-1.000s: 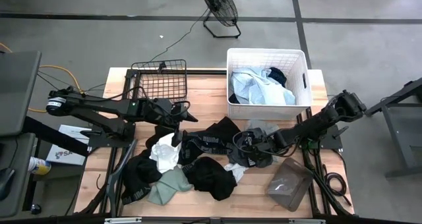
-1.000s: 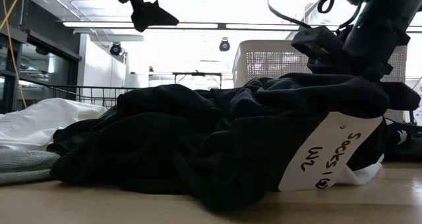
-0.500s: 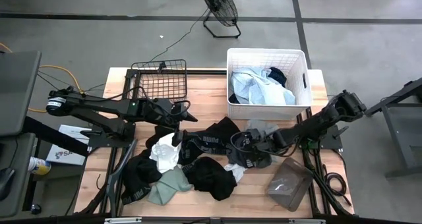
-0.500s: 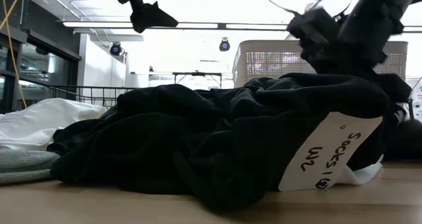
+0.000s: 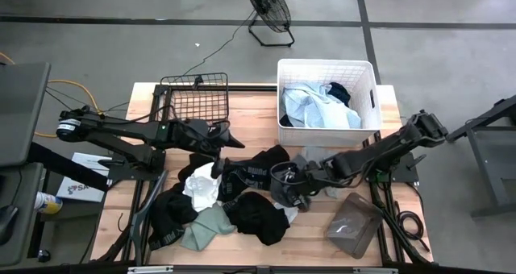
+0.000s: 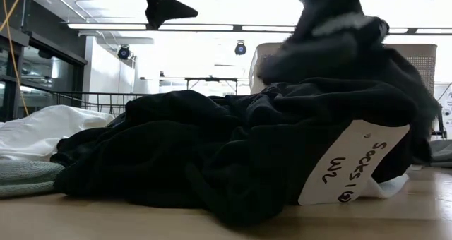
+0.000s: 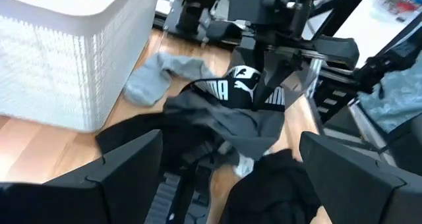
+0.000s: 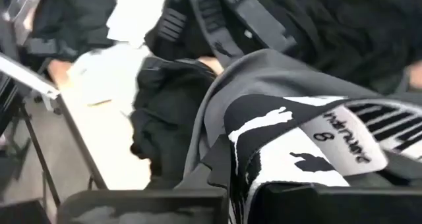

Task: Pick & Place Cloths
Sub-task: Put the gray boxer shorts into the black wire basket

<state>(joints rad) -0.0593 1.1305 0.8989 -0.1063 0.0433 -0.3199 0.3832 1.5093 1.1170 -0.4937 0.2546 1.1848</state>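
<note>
Black cloth heap (image 6: pixel 233 155): lying nearest the low camera, filling most of its view, with a white handwritten tag (image 6: pixel 349 162) hanging on its front.
White and sage green cloths (image 5: pixel 201 209): resting on the wooden table (image 5: pixel 322 250) at the heap's left side, touching the black ones.
Right gripper (image 5: pixel 284 180): sitting over the middle of the pile, jaws pinched fully together on a grey cloth (image 8: pixel 264 76) that is draping off the fingers; a black-and-white printed piece is bunching right beside them.
Left gripper (image 5: pixel 227 139): hovering above the pile's back middle, jaws spread wide and holding nothing.
Wire basket (image 5: pixel 193 97): standing at the table's far left.
White laundry basket (image 5: pixel 327 67): standing at the far right, holding pale blue and dark cloths (image 5: pixel 318 109).
</note>
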